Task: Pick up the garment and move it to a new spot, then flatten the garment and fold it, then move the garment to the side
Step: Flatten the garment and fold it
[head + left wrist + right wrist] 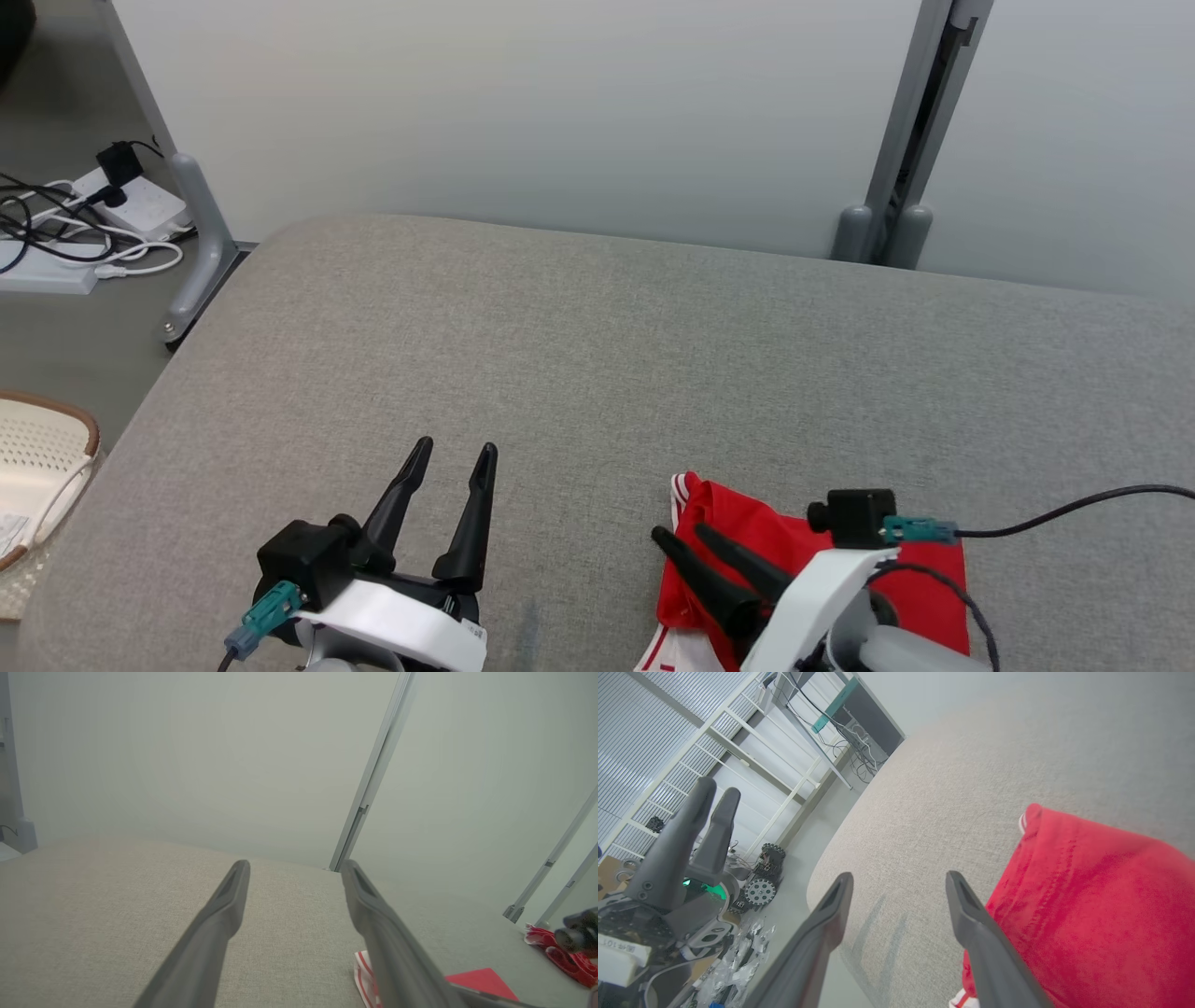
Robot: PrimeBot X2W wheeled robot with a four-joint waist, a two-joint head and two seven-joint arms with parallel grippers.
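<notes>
Robotics lab or workshop, not a home. Pale partition panels (pixel 560 112) on grey metal posts (pixel 910 131). Power strip (pixel 140 201) and tangled cables (pixel 37 233) on the bare floor. White metal racking (pixel 752 760), slatted blinds (pixel 635 742), a small wheeled machine (pixel 761 889) among loose plastic bags (pixel 733 970).

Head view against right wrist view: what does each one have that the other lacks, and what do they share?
Head view adds: a power strip with cables on the floor, a woven basket, and the partition posts behind the table. Right wrist view adds: a small wheeled machine on the floor and white shelving. Shared: the grey table, the red garment, the left gripper and the right gripper, fingers apart on both.
</notes>
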